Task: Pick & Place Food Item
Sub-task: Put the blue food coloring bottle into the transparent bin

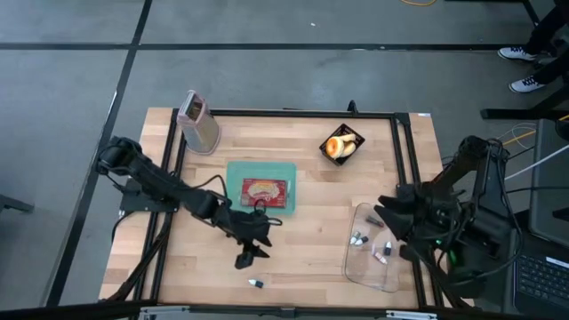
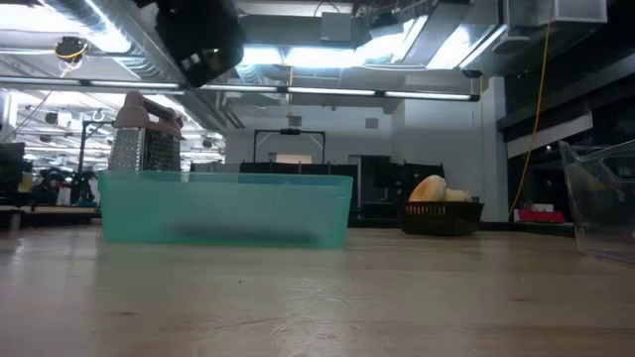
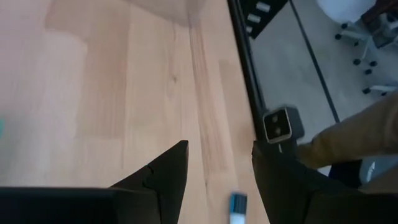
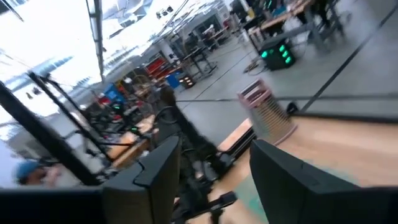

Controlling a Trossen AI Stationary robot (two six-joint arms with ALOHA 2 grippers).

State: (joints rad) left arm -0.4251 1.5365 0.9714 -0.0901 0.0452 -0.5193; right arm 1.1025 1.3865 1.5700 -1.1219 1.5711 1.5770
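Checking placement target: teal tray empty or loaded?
Loaded. The high view shows a flat reddish food item lying inside the teal tray, toward its right side. The low view cannot confirm; the tray wall hides the inside.

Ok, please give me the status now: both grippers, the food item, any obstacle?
Left gripper open, empty, low over the table front. Right gripper open, empty, near the clear bin. Food packet lies in the teal tray. No obstacle seen.

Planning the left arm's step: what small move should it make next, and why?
Probably lower the left gripper toward the small item on the table near the front edge. Its jaws stand open and empty, and the left wrist view shows that item just ahead between them. The right gripper waits over the clear tray.
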